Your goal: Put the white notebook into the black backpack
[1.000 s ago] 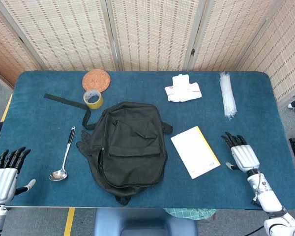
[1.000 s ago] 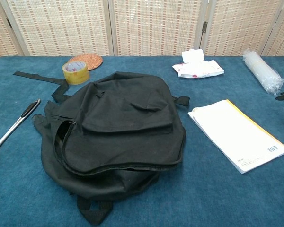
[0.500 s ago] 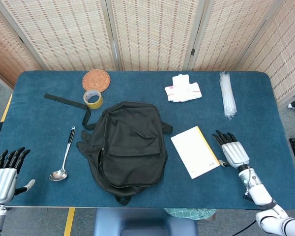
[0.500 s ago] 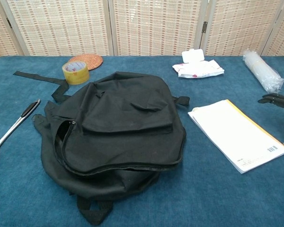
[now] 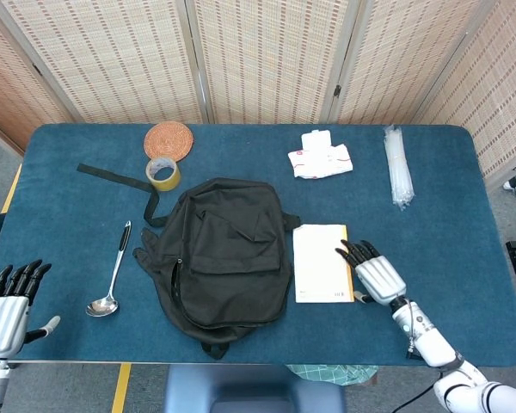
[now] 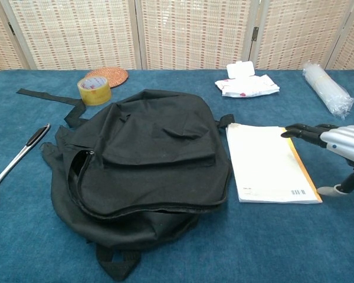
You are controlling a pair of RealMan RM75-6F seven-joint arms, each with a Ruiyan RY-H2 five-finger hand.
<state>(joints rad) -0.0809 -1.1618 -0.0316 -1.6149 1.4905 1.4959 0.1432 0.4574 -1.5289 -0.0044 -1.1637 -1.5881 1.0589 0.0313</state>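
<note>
The black backpack lies flat mid-table, its side zip partly open along the left edge. The white notebook, with a yellow spine strip, lies flat right beside the backpack, nearly touching it. My right hand is against the notebook's right edge, fingers stretched out flat, holding nothing; its fingertips reach the yellow strip. My left hand hangs at the table's front left corner, fingers straight and apart, empty; the chest view does not show it.
A metal ladle lies left of the backpack. A tape roll and a woven coaster sit at the back left; a wipes pack and a clear plastic sleeve at the back right.
My right hand has moved left and pushed the notebook toward the backpack, turning it square. The left hand has stayed put.
</note>
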